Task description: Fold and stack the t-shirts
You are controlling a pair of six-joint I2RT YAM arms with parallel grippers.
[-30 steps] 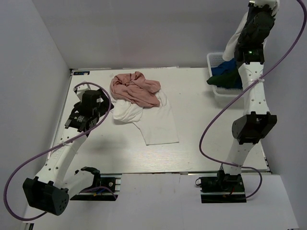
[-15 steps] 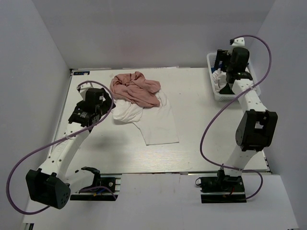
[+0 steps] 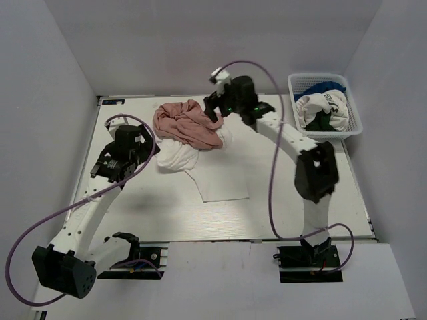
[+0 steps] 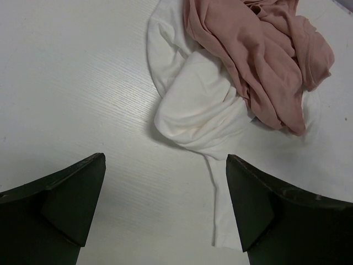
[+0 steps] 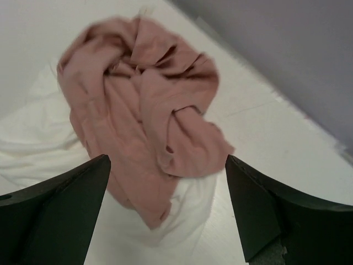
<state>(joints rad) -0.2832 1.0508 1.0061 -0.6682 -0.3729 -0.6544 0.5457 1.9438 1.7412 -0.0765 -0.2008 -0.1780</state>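
Note:
A crumpled pink t-shirt [image 3: 187, 123] lies on a spread white t-shirt [image 3: 217, 173] at the table's middle back. My right gripper [image 3: 213, 107] hovers open well above the pink t-shirt's right edge, holding nothing. In the right wrist view the pink t-shirt [image 5: 138, 99] and the white t-shirt [image 5: 187, 221] lie under the right gripper [image 5: 165, 165]. My left gripper [image 3: 133, 157] stands open left of the pile, empty. The left wrist view shows the white t-shirt [image 4: 198, 110] and the pink t-shirt [image 4: 259, 55] beyond the left gripper [image 4: 165, 160].
A white mesh basket [image 3: 355, 117] stands at the back right. It holds a white t-shirt with dark lettering [image 3: 319, 107], a blue one [image 3: 328, 87] and a dark green one [image 3: 325, 123]. Walls close in the left, back and right sides.
My right arm came down from above the basket, let go of the clothes there, and swung left to the pink t-shirt with its jaws now open. The left arm barely moved.

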